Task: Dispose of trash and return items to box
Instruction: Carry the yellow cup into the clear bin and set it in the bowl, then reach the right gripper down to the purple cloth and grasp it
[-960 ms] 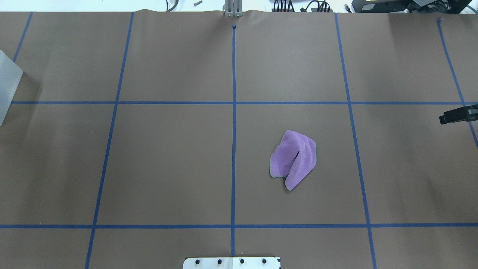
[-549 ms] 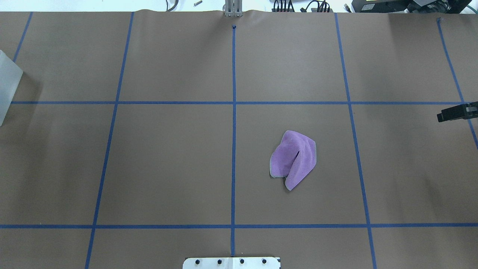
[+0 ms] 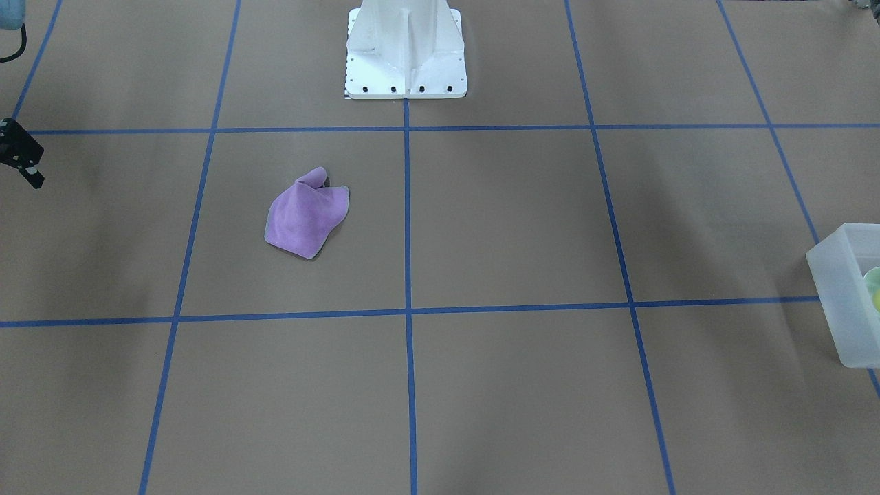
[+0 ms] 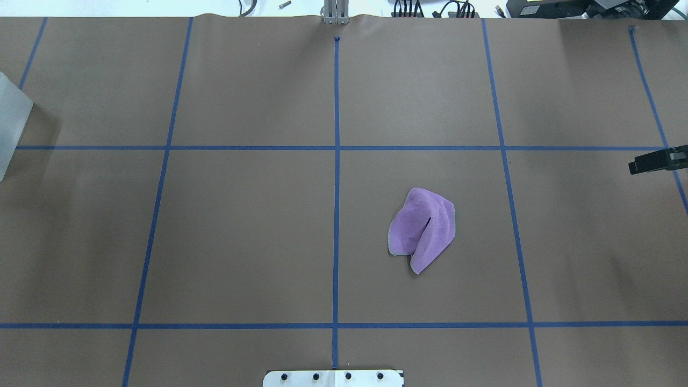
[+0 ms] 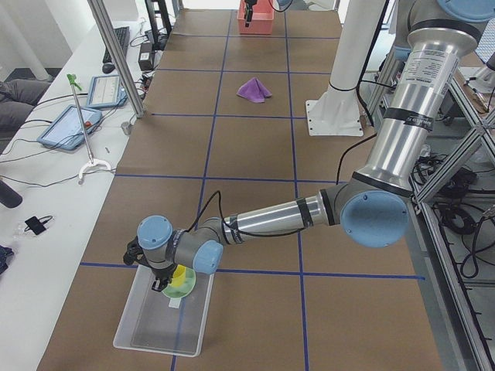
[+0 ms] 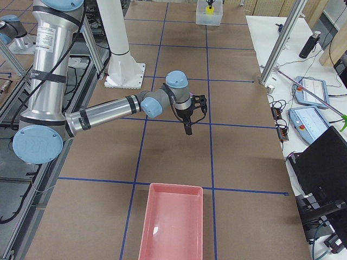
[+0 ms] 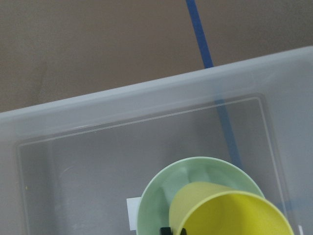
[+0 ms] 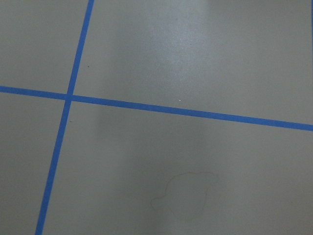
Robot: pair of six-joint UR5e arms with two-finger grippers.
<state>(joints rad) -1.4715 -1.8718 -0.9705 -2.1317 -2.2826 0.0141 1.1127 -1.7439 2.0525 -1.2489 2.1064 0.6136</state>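
Note:
The frosted-white box (image 5: 155,332) sits at the table's left end; its corner shows in the overhead view (image 4: 11,118) and the front view (image 3: 842,295). Inside it lies the mint-green bowl (image 7: 166,191) with the yellow cup (image 7: 230,215) standing in it. My left gripper (image 5: 164,284) hangs right over the bowl (image 5: 186,291) and cup (image 5: 179,274); I cannot tell whether it grips the cup. My right gripper (image 4: 637,165) hovers over bare table at the far right, also seen in the right-side view (image 6: 188,130). Its jaw state is unclear.
A crumpled purple cloth (image 4: 422,228) lies right of the table's centre, also in the front view (image 3: 306,216). A pink bin (image 6: 171,225) stands at the table's right end. The white robot base (image 3: 405,48) is at the near middle edge.
My right gripper has barely moved at the right edge. The cloth and box have not moved.

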